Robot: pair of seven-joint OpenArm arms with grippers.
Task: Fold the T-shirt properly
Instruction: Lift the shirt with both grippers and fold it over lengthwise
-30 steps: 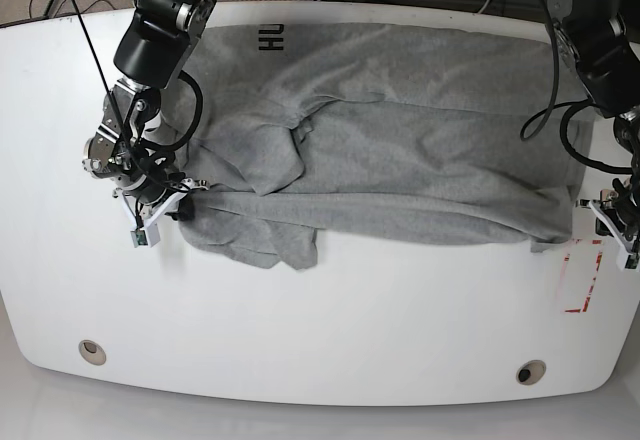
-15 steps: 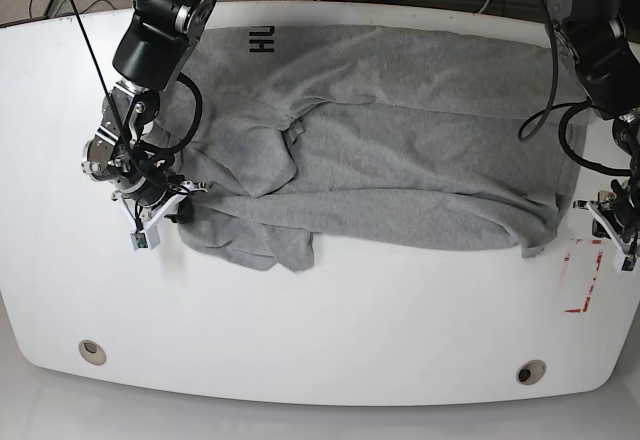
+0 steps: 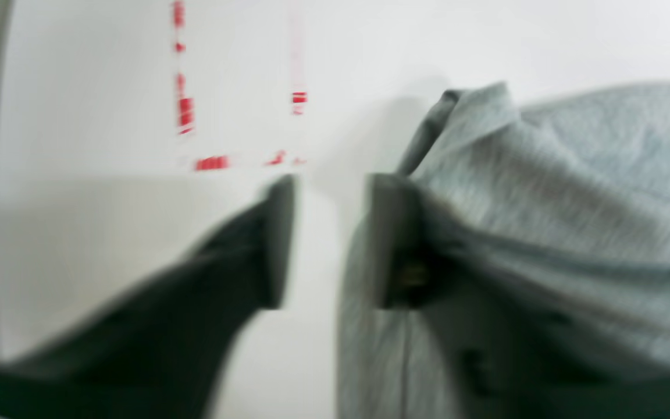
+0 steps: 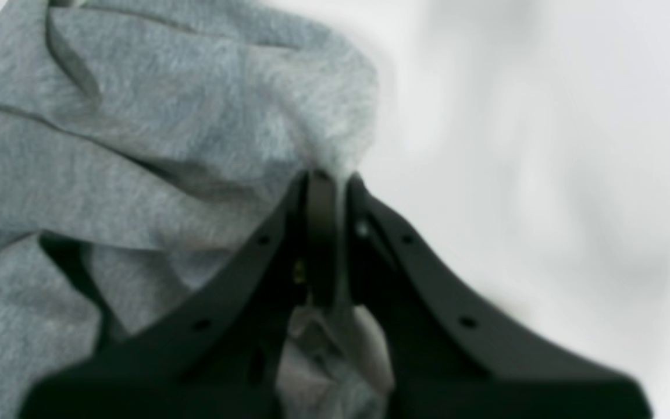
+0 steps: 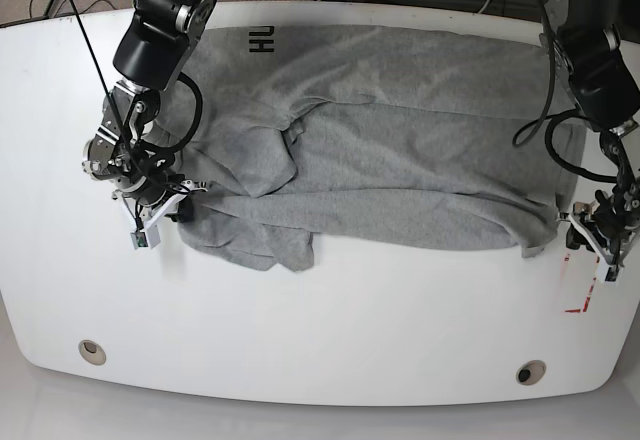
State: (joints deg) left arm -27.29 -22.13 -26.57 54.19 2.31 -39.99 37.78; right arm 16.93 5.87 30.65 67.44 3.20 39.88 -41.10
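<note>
I see the right gripper [image 4: 328, 180] clenched on a fold of the T-shirt [image 5: 400, 150] at its left edge. The left gripper [image 3: 326, 238] is released, its 2 fingers [image 3: 274, 244] parted beside the shirt's right corner, near red marks [image 3: 186, 110] on the white table [image 5: 320, 330].

Lighting was bright and even, with soft shadows on the white table [image 5: 330, 330]. Both wrist views were blurred and out of focus, the left one smeared; the table's edges bowed in the base view.
</note>
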